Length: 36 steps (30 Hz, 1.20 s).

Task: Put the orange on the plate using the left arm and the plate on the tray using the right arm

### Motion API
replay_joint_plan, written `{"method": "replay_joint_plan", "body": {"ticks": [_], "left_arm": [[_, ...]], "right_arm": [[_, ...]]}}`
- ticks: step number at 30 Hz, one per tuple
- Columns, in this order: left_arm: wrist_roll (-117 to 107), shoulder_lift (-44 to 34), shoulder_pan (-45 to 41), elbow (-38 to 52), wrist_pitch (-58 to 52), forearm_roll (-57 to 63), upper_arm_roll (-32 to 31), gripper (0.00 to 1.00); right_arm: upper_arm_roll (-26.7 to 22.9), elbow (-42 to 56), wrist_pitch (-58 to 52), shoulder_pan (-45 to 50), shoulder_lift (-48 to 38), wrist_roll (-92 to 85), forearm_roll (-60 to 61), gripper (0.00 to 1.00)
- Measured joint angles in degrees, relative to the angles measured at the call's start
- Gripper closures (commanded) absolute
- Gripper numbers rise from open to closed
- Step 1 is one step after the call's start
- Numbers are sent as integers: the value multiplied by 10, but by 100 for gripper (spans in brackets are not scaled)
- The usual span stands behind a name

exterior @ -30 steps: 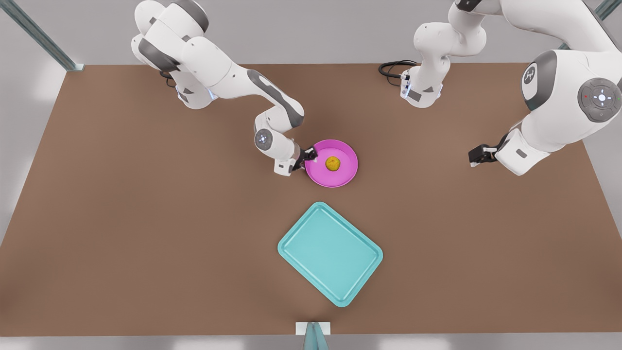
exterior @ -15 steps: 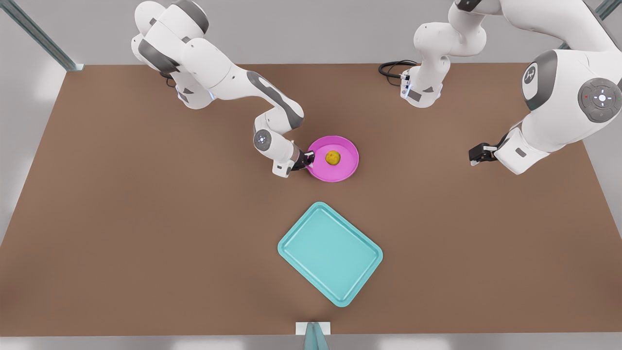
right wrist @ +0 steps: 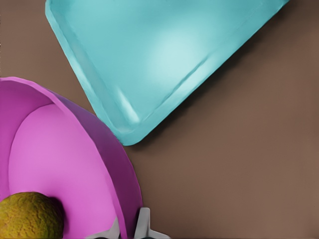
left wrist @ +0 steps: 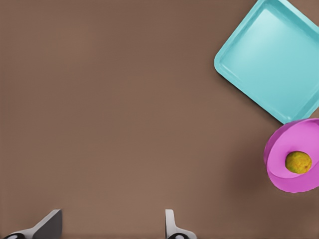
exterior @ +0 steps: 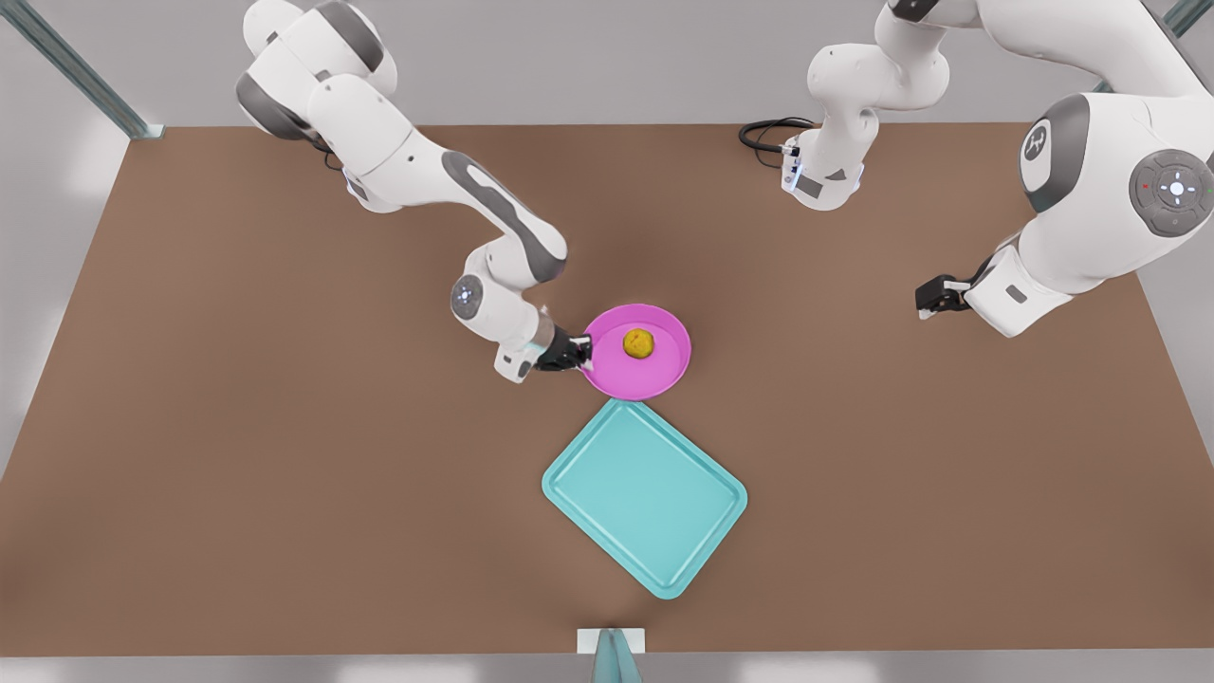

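Pink plate [exterior: 654,375], round, raised rim: clamped at its edge by the right gripper [exterior: 577,359], on the front view's left; is held just at the tray's top corner in that view. Orange [exterior: 638,343]: rests inside the plate. Teal tray [exterior: 645,495]: flat on the brown table [exterior: 237,455]. Left gripper [exterior: 928,296]: fingers apart, holding nothing, waits well off at the front view's right.

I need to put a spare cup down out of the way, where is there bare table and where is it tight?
Bare table spreads wide on the front view's left of the tray, and between the tray and the left gripper. It is tight where the right gripper holds the plate with the orange.
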Motion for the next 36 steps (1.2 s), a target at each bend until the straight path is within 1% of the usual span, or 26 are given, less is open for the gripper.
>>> {"method": "replay_joint_plan", "body": {"ticks": [2,4,9,11,14,15,16,22,23,24,25,26,27,28,30,33,34,36], "left_arm": [[0,0,0,0,-1,0,0,0],[1,0,0,0,-1,0,0,0],[1,0,0,0,-1,0,0,0],[2,1,0,0,-1,0,0,0],[2,1,0,0,-1,0,0,0],[2,1,0,0,-1,0,-1,0],[2,1,0,0,-1,0,0,0],[2,1,0,0,-2,0,0,0],[2,1,1,0,-2,-1,0,0],[2,2,1,0,-2,-1,0,0],[2,2,1,0,-3,-1,0,0],[2,2,1,0,-3,-1,0,0],[2,2,1,0,-4,-1,0,0],[2,2,1,0,-4,-1,0,0],[3,2,1,0,-5,-1,0,0],[2,2,1,0,-5,0,0,0],[2,2,0,0,-5,0,0,0],[2,2,0,0,-6,0,0,0]], "right_arm": [[0,31,-4,-22,7,1,0,79],[0,89,-8,-29,34,2,1,79],[-2,268,-23,-32,158,7,0,79],[-3,308,-33,-41,190,9,-2,79],[-5,343,-54,-57,216,10,-3,79],[-5,347,-60,-58,219,11,-3,28],[-5,349,-65,-58,222,11,-3,0],[0,351,-83,-31,220,16,-2,0],[1,351,-89,-34,201,17,-1,0],[-6,348,-111,-44,165,18,-1,0],[-43,348,-156,-49,119,21,-3,0],[-94,350,-220,-52,74,23,-10,0],[-136,366,-296,-59,35,24,-41,0],[-159,400,-382,-79,12,24,-89,0],[-179,484,-546,-118,-10,25,-203,0],[-186,558,-736,-149,-68,16,-349,0],[-185,543,-784,-153,-108,12,-378,0],[-183,470,-853,-153,-189,7,-415,0]]}}
